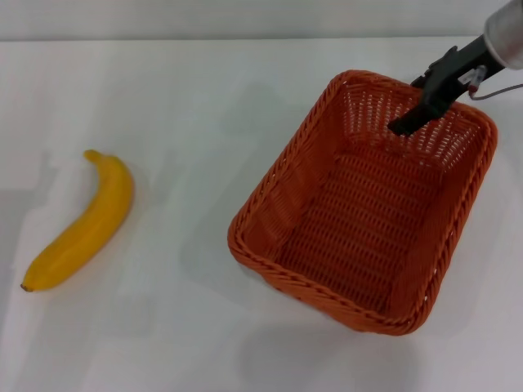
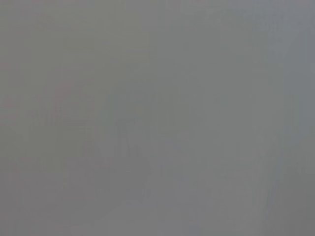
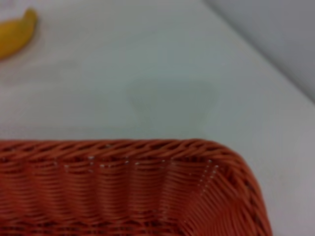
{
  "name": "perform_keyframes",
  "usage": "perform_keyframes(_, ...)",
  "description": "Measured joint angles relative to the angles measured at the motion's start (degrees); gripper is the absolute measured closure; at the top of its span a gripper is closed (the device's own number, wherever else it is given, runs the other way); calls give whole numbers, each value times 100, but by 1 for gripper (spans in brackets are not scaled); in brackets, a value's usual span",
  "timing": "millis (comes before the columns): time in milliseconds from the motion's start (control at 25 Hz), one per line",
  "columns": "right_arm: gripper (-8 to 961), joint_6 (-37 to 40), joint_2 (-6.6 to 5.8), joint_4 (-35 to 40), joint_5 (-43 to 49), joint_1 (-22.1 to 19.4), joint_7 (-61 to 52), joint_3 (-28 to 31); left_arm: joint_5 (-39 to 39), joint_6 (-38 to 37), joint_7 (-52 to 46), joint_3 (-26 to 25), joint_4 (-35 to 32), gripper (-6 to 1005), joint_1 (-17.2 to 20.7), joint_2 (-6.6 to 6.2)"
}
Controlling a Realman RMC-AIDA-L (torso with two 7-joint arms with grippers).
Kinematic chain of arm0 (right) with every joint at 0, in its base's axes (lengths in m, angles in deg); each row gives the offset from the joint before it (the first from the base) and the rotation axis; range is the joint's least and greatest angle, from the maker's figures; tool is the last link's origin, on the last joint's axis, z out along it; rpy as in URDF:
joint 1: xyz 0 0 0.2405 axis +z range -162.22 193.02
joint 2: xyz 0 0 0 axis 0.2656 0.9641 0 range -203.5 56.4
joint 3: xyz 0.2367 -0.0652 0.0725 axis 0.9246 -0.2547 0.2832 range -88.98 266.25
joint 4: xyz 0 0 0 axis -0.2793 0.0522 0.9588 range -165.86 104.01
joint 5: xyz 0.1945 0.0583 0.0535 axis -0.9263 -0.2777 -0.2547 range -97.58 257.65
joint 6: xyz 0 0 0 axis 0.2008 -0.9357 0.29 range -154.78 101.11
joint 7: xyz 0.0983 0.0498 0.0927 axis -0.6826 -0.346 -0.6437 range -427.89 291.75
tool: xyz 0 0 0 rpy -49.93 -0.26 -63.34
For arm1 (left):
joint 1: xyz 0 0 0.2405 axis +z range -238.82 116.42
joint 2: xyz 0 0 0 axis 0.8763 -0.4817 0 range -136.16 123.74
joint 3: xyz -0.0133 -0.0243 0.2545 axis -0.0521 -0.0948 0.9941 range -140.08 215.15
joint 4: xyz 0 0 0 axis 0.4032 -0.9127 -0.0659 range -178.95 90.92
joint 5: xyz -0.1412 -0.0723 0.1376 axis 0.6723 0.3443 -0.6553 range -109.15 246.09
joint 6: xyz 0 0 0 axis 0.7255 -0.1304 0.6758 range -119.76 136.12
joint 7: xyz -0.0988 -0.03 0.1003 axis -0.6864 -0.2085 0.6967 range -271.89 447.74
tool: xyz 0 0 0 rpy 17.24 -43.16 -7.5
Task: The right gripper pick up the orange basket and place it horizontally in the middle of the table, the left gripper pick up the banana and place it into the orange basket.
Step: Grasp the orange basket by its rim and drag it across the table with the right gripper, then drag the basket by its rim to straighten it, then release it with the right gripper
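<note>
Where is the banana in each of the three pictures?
Head view: the banana lies on the table's left side, far from the orange basket.
Left wrist view: not in it; only plain grey shows.
Right wrist view: only one end of the banana peeks in at a corner.
Shared landmark: the orange basket's braided rim, in both the head and right wrist views.

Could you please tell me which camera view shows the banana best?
The head view: the whole banana lies on the table, apart from the orange basket. The right wrist view catches only one end; the left wrist view shows none.
</note>
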Motion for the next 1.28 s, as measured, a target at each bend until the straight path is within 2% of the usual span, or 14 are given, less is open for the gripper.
perform_keyframes(120, 213, -233, 120, -127, 342, 108, -5, -47, 0, -1, 0, 0, 3, 108, -9, -8)
perform_keyframes(240, 217, -398, 168, -350, 600, 247, -7, -50, 1, -2, -1, 0, 3, 109, -14, -10)
perform_keyframes(520, 226, -441, 127, -740, 861, 481, -10, -88, 6, -2, -1, 0, 11, 109, 8, -10)
perform_keyframes(680, 231, -249, 54, -744, 885, 524, -28, -103, 12, -1, 0, -2, 11, 109, 15, -10)
perform_keyframes(800, 484, -150, -13, -722, 891, 526, -120, -92, 6, -2, 19, -1, 11, 108, 16, -10)
perform_keyframes(880, 517, -104, -49, -704, 891, 527, -199, -70, 4, -8, 34, 0, 16, 107, 16, -10)
perform_keyframes(1080, 600, 162, -272, -686, 889, 538, -792, -55, 57, -76, 45, -39, 102, 108, -7, -10)
perform_keyframes(1280, 667, 380, -705, -734, 856, 548, -1805, 17, 173, -157, 40, -59, 224, 109, -103, -23)
